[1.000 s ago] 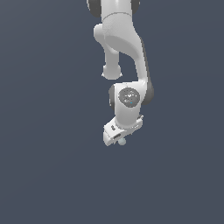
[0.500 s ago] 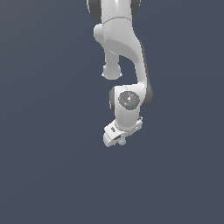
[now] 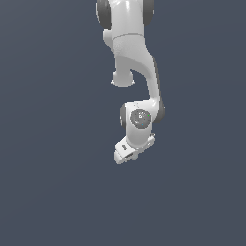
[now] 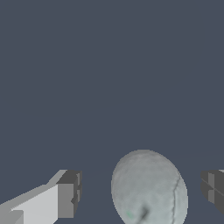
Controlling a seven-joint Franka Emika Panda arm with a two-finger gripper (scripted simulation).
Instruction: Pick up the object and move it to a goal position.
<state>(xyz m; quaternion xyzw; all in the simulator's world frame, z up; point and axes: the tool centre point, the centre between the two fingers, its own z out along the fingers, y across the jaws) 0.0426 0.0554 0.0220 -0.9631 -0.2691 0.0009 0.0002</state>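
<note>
The wrist view shows the object (image 4: 151,186), a pale grey ball, lying between my two fingers. A narrow gap of dark floor separates it from each fingertip, and it sits nearer one of them. My gripper (image 4: 141,191) is open around it without touching it. In the exterior view the white arm reaches down from the top, with the gripper (image 3: 126,154) low at its end. I can pick out only a small part of the ball in that view; the hand covers the rest.
A plain dark grey-blue floor (image 3: 53,192) fills both views. Only the arm's own white links and joint (image 3: 140,117) stand above the hand.
Over the last second the wrist and hand have sunk lower in the exterior view, shifting slightly towards that view's left. The fingers stay apart.
</note>
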